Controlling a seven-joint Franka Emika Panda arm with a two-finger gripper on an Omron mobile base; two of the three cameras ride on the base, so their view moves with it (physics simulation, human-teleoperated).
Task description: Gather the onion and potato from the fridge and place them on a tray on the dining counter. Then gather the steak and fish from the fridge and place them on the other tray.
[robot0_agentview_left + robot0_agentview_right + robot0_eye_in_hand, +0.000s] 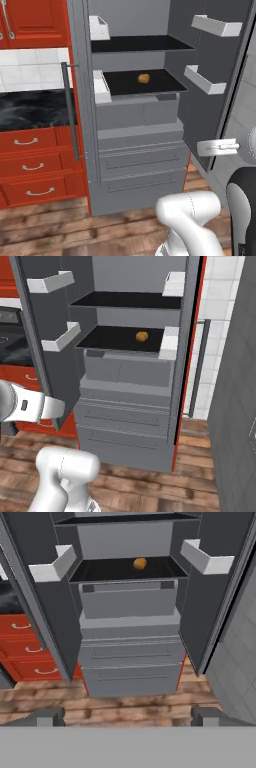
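The grey fridge point(135, 145) point(125, 406) point(130, 657) stands with both doors swung wide. On its lower black shelf lies one small round orange-brown vegetable point(143, 78) point(142, 336) point(140, 563); I cannot tell whether it is the onion or the potato. The upper shelf looks bare. Steak, fish, tray and dining counter are out of view. My gripper point(128, 718) hovers in front of the fridge, well back from the shelves and facing them. It is open, its fingertips point(50, 717) far apart with nothing between them.
White door bins point(205, 80) point(52, 567) jut from the open doors on both sides of the opening. Grey drawers point(142, 165) fill the fridge's lower part. Red drawers point(32, 167) under a black marble-look countertop point(35, 107) stand to the left. Wooden floor point(150, 481) lies in front.
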